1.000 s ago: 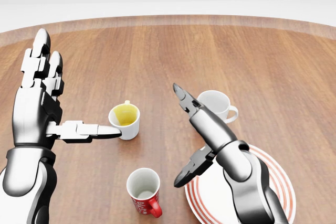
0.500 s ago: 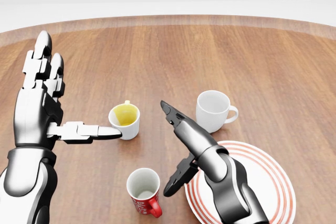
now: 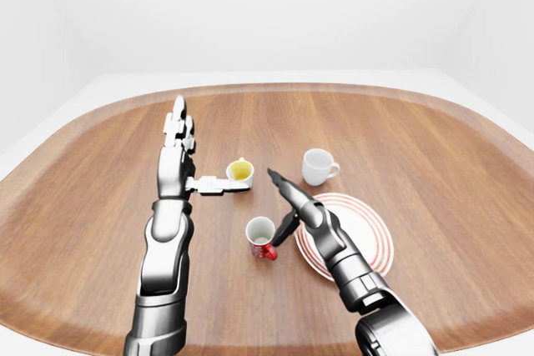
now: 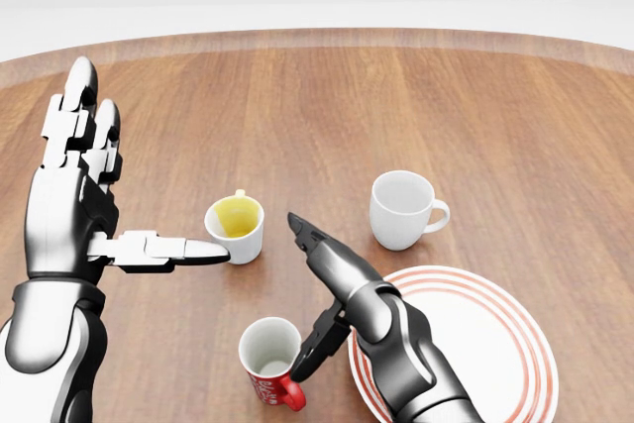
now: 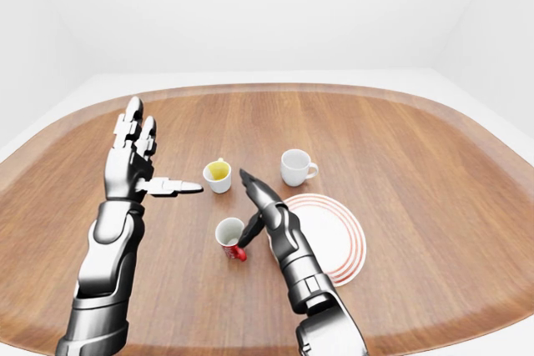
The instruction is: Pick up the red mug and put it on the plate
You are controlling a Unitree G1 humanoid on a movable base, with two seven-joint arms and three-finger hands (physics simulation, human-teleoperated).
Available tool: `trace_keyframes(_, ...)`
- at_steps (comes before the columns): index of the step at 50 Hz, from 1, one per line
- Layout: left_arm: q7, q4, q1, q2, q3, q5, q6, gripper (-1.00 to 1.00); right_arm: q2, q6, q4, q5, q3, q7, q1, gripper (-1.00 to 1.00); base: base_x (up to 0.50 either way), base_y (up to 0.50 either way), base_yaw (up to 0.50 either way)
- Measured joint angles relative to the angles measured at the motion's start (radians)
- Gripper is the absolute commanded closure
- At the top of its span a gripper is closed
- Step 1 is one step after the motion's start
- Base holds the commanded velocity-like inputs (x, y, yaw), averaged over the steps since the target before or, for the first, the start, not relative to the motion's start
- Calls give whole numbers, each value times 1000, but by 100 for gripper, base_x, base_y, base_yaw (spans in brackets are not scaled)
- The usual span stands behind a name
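Red mug (image 4: 269, 362): upright on the wooden table (image 4: 515, 136), low in the head view, just left of the plate (image 4: 495, 344). Plate: white, red-ringed, bare. Right hand (image 4: 322, 294): fingers together, holding nothing, thumb beside the mug's rim. Left hand (image 4: 84, 195): raised, fingers straight, thumb pointing toward the yellow-lined cup (image 4: 236, 227); contact unclear. White cup (image 4: 403, 209): farther up, above the plate.
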Motion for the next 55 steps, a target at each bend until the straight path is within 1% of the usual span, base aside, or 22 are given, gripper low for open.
trace_keyframes(32, -4, 11, -2, 4, 7, -7, 0, -100, 63, 0, 364, -22, 11, -127, -132, -100, 0, 0, 0)
trace_keyframes(55, -3, 19, -3, 6, 9, -15, 0, -100, 99, 0, 462, -45, 17, -158, -173, -100, 0, 0, 0)
